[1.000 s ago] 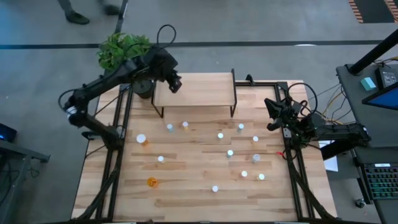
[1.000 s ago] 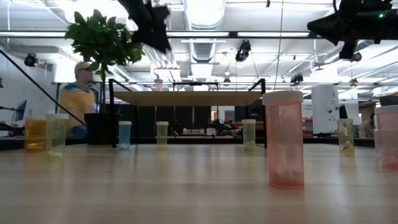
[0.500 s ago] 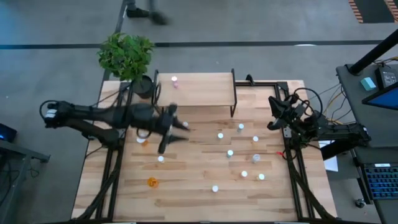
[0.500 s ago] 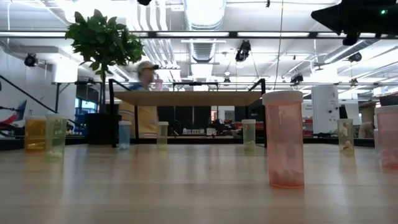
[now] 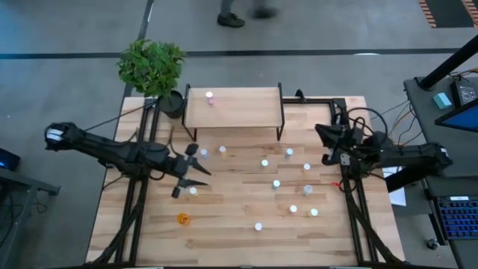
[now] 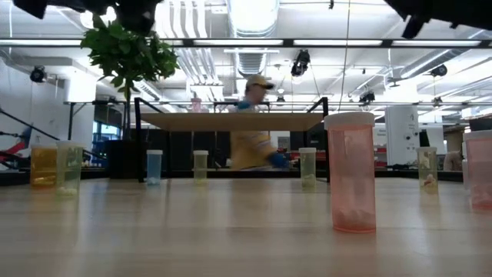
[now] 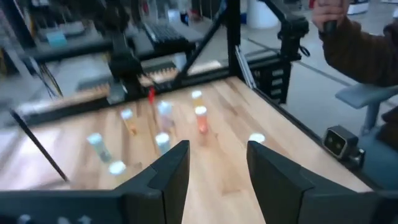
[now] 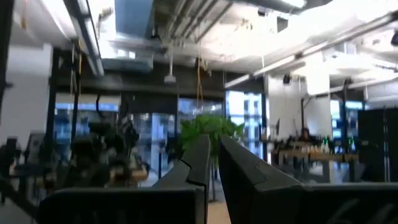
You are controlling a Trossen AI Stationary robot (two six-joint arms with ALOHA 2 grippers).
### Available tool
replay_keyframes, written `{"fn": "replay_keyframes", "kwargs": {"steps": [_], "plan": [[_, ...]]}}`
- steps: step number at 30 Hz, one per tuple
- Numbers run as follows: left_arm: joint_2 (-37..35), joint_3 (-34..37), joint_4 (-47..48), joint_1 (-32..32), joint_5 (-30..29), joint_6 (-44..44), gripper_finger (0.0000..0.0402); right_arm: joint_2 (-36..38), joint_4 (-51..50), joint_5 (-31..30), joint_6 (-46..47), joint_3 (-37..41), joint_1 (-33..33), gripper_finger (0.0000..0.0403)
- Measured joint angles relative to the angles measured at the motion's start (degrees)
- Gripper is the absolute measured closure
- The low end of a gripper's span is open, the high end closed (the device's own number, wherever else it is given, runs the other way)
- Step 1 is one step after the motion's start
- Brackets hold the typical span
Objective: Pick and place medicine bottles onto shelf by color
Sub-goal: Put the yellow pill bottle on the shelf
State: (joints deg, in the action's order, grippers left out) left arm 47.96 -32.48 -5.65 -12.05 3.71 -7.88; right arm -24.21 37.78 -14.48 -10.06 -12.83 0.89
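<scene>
The shelf (image 5: 233, 108) stands at the table's far side, with a pink-capped medicine bottle (image 5: 210, 96) upright on its left end. Several more medicine bottles stand scattered on the tabletop, among them a yellowish one (image 5: 222, 149), a bluish one (image 5: 276, 183) and an orange one (image 5: 181, 218). My left gripper (image 5: 198, 164) hovers open and empty above the table's left part, in front of the shelf; nothing lies between its fingers (image 7: 217, 165). My right gripper (image 5: 321, 134) is shut and empty at the table's right edge, pointing up into the room (image 8: 211, 155).
A potted plant (image 5: 151, 63) stands at the far left corner beside the shelf. In the low view a tall pink bottle (image 6: 350, 171) stands close to the near edge. A person (image 6: 254, 123) walks past behind the table. Bare wood lies along the near edge.
My left gripper has drawn back from the shelf's left end, gone down and toward the table's near left, and tipped to about level. The pink-capped bottle stays on the shelf. My right gripper has risen a little and tipped upward.
</scene>
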Motion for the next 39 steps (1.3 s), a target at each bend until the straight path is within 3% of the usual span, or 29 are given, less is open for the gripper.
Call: {"fn": "replay_keyframes", "kwargs": {"steps": [4, 15, 32, 39], "plan": [[-4.6, 1.0, -0.1, 0.0, -2.3, -0.5, 0.0257, -6.9, -4.3, 0.0, 0.9, -5.5, -0.3, 0.0380], [-10.2, 3.9, 0.1, 0.0, -4.6, -3.2, 0.0257, -23.9, -37.6, 0.4, 7.2, -25.5, -6.4, 0.0380], [-8.6, 4.8, -3.2, 0.0, -4.7, -1.5, 0.0257, -44.6, -64.3, -0.5, 12.6, -44.0, -10.1, 0.0380], [-7.8, 4.8, -3.3, 0.0, -4.6, -1.7, 0.0257, -51.9, -66.5, -0.5, 13.4, -48.2, -9.2, 0.0371]]}}
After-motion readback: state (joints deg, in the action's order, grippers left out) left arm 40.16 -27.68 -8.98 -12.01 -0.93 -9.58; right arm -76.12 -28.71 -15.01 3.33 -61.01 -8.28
